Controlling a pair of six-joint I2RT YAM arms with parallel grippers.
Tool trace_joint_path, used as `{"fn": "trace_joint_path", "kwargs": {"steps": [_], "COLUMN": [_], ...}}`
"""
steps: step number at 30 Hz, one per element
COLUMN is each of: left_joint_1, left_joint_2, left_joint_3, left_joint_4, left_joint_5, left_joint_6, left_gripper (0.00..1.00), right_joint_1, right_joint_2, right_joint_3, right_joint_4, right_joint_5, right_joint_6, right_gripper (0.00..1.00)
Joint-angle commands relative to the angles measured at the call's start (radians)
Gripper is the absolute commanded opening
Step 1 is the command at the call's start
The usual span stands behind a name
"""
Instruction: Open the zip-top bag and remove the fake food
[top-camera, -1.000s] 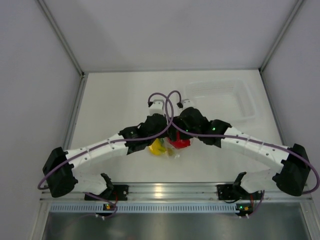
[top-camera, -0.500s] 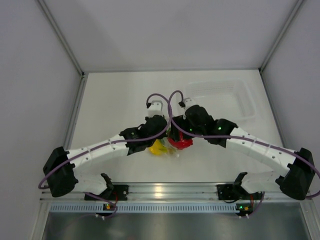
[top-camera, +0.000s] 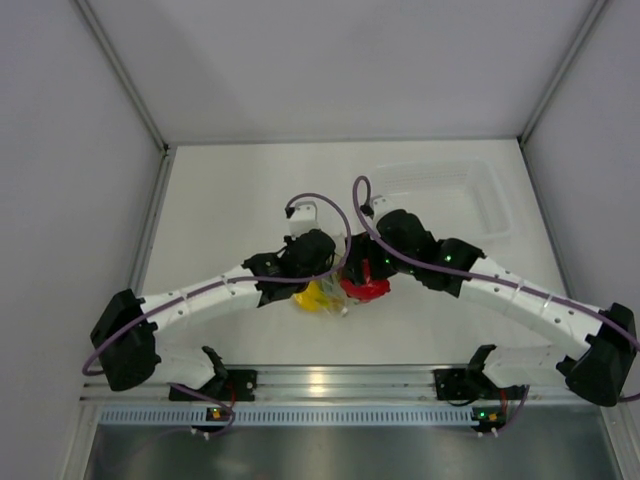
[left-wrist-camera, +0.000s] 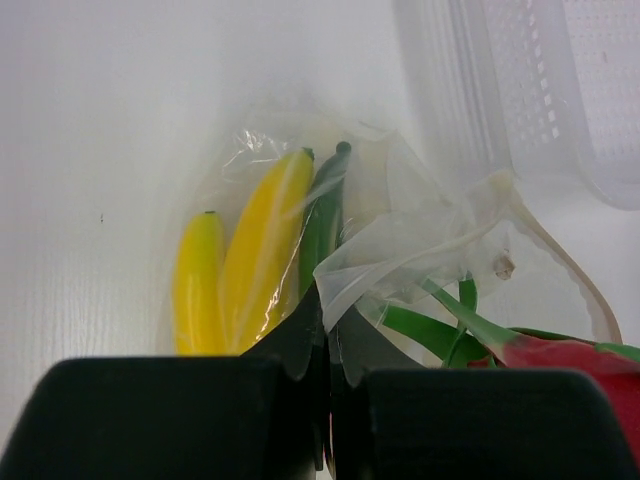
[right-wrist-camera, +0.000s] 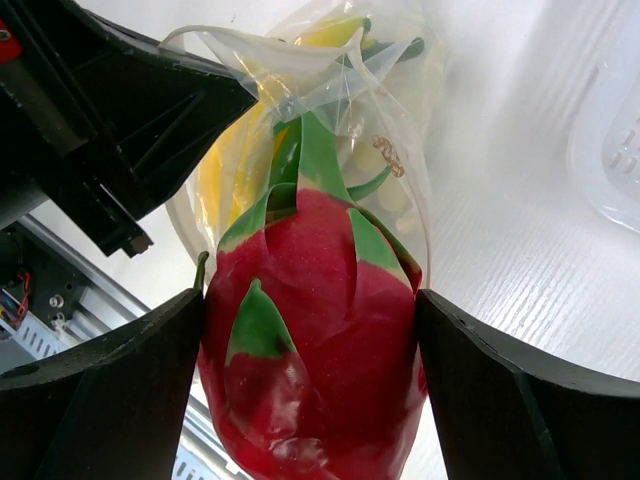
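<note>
The clear zip-top bag (left-wrist-camera: 420, 230) lies crumpled on the white table, its mouth toward both grippers. My left gripper (left-wrist-camera: 328, 320) is shut on the bag's rim. Inside the bag lie a yellow banana bunch (left-wrist-camera: 255, 250) and a green piece (left-wrist-camera: 322, 225). My right gripper (right-wrist-camera: 310, 300) is shut on the red fruit (right-wrist-camera: 320, 350) with green leaves, one finger pressed on each side. The fruit's lower half sticks out of the bag's mouth (right-wrist-camera: 400, 160). From above, the fruit (top-camera: 362, 288) and the banana (top-camera: 316, 296) show between the two wrists.
A rigid clear plastic tray (top-camera: 480, 205) stands at the back right, close beyond the right arm. The aluminium rail of the arm bases (top-camera: 320, 380) runs along the near edge. Grey walls close in the table on three sides.
The right wrist has drawn a little to the right with the red fruit between its fingers. The left wrist has shifted slightly left, still holding the bag's rim.
</note>
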Motion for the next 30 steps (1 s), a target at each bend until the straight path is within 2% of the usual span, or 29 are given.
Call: {"fn": "trace_joint_path", "kwargs": {"steps": [1,9,12,14,16,18,25,30], "left_joint_1": [0.007,0.027,0.027,0.027,0.027,0.032,0.033,0.033], "left_joint_2": [0.014,0.018,0.029,0.044,0.057,0.067,0.069,0.058], "left_joint_3": [0.038,0.038,0.038,0.040,0.038,0.040,0.050,0.046], "left_joint_4": [-0.020,-0.018,-0.017,-0.017,-0.018,-0.017,-0.015,-0.014], "left_joint_5": [-0.021,0.017,0.031,0.037,0.037,0.052,0.071,0.080], "left_joint_6": [-0.028,-0.048,-0.063,-0.062,-0.060,-0.056,-0.045,-0.046], "left_gripper": [0.00,0.00,0.00,0.00,0.00,0.00,0.00,0.00], "right_joint_1": [-0.013,-0.030,-0.042,-0.048,-0.050,-0.050,-0.047,-0.022], "right_joint_2": [-0.038,-0.040,0.003,-0.004,-0.020,-0.047,-0.051,-0.011], "right_joint_3": [0.084,0.103,0.065,-0.003,-0.047,-0.102,-0.265,-0.270], "right_joint_4": [0.010,-0.001,0.038,0.080,0.129,0.172,0.448,0.537], "right_joint_5": [-0.035,-0.015,0.031,0.001,-0.033,-0.061,-0.139,-0.049], "right_joint_6": [-0.013,-0.017,-0.022,-0.014,-0.016,-0.028,0.008,0.016], "right_gripper": [0.00,0.00,0.00,0.00,0.08,0.28,0.31,0.30]}}
